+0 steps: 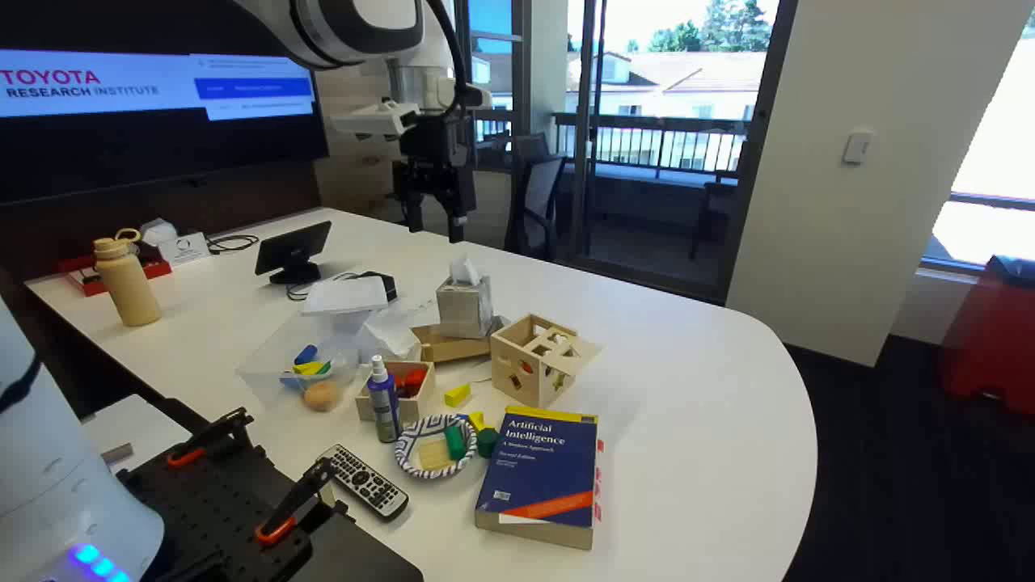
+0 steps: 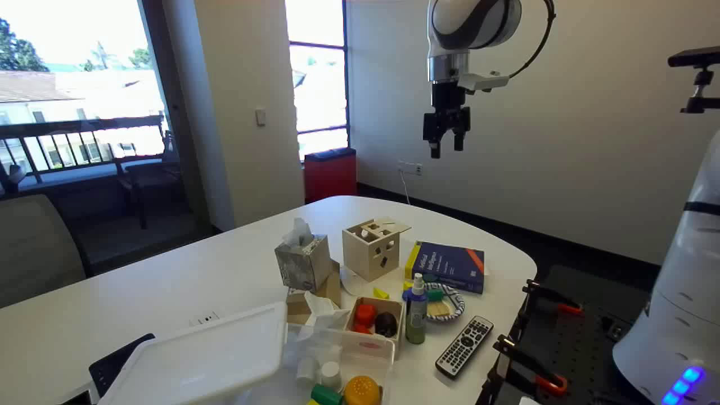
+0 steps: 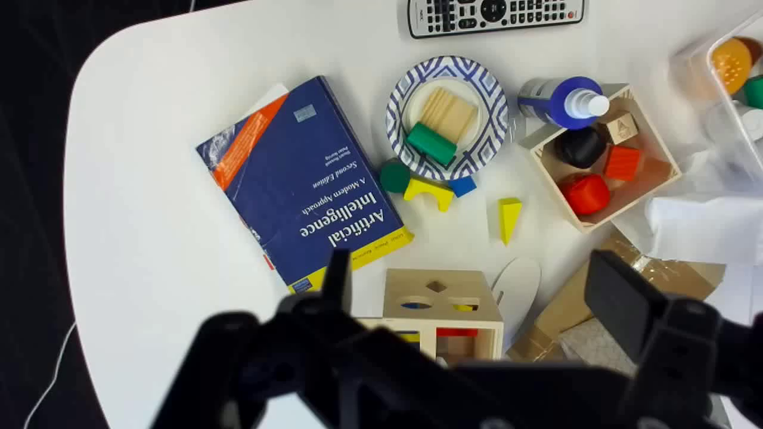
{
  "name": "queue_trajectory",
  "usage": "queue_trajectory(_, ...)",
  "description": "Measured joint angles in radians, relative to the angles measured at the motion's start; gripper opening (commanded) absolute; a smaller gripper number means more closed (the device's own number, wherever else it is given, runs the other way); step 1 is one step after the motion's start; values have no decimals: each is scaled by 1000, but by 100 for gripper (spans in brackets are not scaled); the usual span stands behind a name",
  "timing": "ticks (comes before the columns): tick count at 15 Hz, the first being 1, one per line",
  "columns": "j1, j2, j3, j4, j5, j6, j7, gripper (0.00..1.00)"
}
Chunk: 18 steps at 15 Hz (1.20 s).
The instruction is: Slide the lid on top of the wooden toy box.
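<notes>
The wooden toy box, a pale cube with shape cut-outs, stands upright on the table in both exterior views [image 1: 516,376] [image 2: 365,256]. Its lid, a pale panel with holes, lies partly over the top and sticks out past one side, in both exterior views [image 1: 587,357] [image 2: 398,226]. Part of the top is uncovered. In the wrist view the box [image 3: 444,295] and a strip of the lid [image 3: 428,339] show, partly hidden by the gripper. My gripper [image 1: 437,232] [image 2: 447,151] [image 3: 473,262] is open and empty, high above the table and apart from the box.
A tissue box [image 1: 463,311] on brown cardboard [image 3: 554,316] stands close beside the toy box. A blue book [image 1: 538,477] lies near it. A patterned plate [image 3: 498,113], spray bottle [image 1: 383,404], small wooden tray [image 2: 400,332], remote [image 2: 464,346] and loose blocks lie around.
</notes>
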Motion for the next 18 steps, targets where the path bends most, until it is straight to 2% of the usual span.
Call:
queue_trajectory(6,0,1,0,1,2,0,0,100)
queue_trajectory(9,1,49,0,40,57,18,12,100)
queue_trajectory(12,1,189,0,166,162,65,65,100)
queue_trajectory(18,-28,554,-5,524,308,127,244,100)
